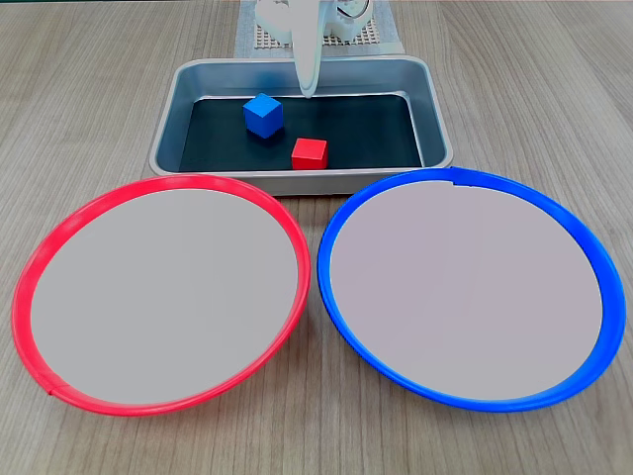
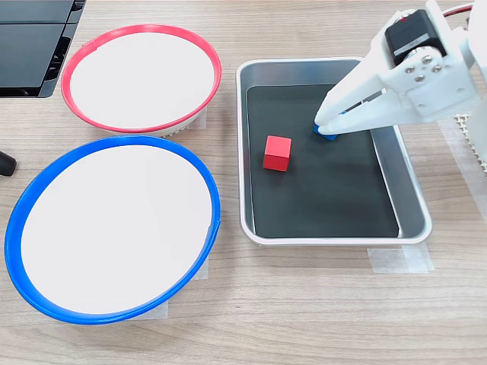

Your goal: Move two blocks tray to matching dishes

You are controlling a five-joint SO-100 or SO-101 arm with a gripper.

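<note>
We see the white gripper (image 2: pixel 329 131) reaching down into the silver tray (image 2: pixel 415 205) in a fixed view, its fingertips shut together in front of the blue block (image 2: pixel 327 136), of which only a sliver of blue shows beneath them. Whether the fingers actually press on the block or merely stand beside it, we cannot tell from here. In a fixed view from the front, the blue block (image 1: pixel 263 115) sits on the tray's dark bottom with a white finger (image 1: pixel 309 59) hanging just behind and to its right (the tip looks to be apart from the cube there, though the angle leaves us unsure).

The red block (image 1: pixel 310 153) (image 2: pixel 278 153) lies near the tray's (image 1: pixel 435 109) front wall, a little apart from the blue one; in a fixed view it rests left of the gripper.

Both dishes lie on the wooden table (image 1: pixel 89 89) beside the tray: the red-rimmed dish (image 1: pixel 40 257) and the blue-rimmed dish (image 1: pixel 598 287), side by side and nearly touching, each with a pale grey centre.
</note>
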